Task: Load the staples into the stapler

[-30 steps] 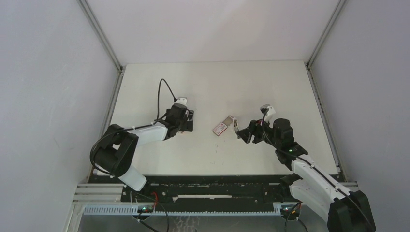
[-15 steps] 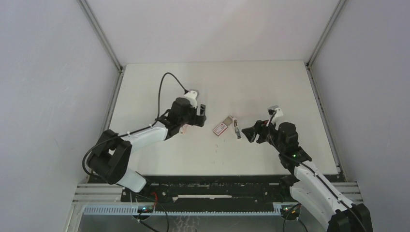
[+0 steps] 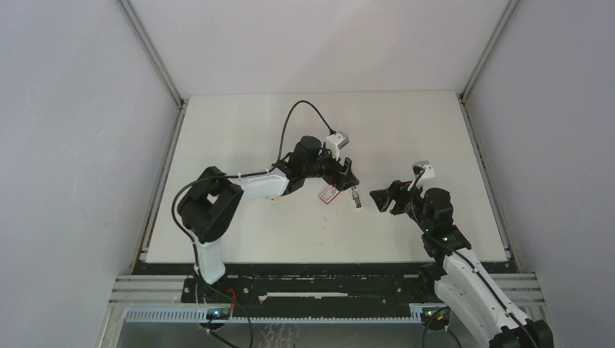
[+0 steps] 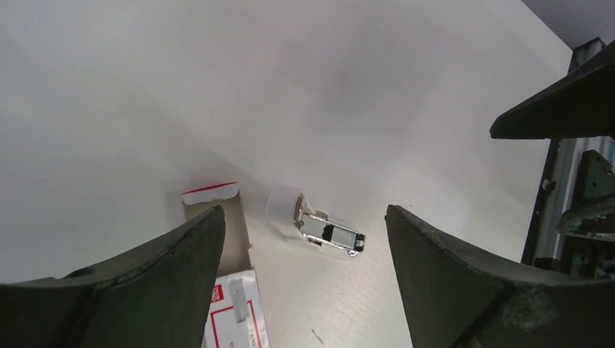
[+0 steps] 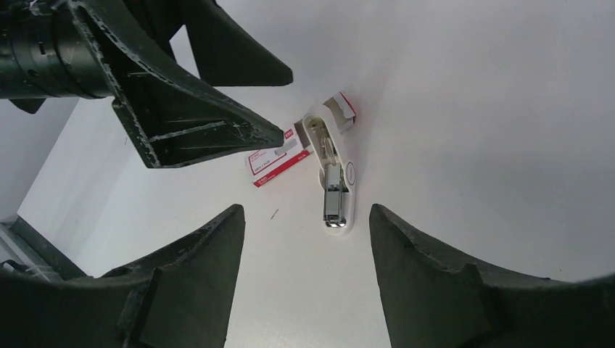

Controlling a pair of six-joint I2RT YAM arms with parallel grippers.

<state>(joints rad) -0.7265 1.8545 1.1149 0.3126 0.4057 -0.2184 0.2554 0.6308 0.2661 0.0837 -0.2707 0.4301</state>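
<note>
Left gripper [image 3: 346, 177]: fingers spread wide, nothing between them. It hovers just left of and behind the stapler [image 3: 355, 196], partly over the staples box [image 3: 329, 193].

Staples box: flat on the table [image 3: 239, 123], just left of the stapler, close to its far end. Can't tell if they touch. The far end of the box looks pulled open. Its long axis runs diagonal, near-left to far-right.

Stapler: long axis closer to near-far. Chrome magazine [image 5: 332, 196] is exposed, so it looks opened.

Right gripper [image 3: 383, 198]: also released and empty, right of the stapler, apart from it and pointing at it.

Key relation: in the left wrist view the stapler sits centred between the fingers, while the box is low in frame, off by one finger [image 4: 145, 283]. So the left arm is nearer the box but lined up on the stapler.

My read: grabbing the box means shifting left of the stapler and turning to straddle the box's short width. The right arm looks better placed to pin the stapler.
</note>
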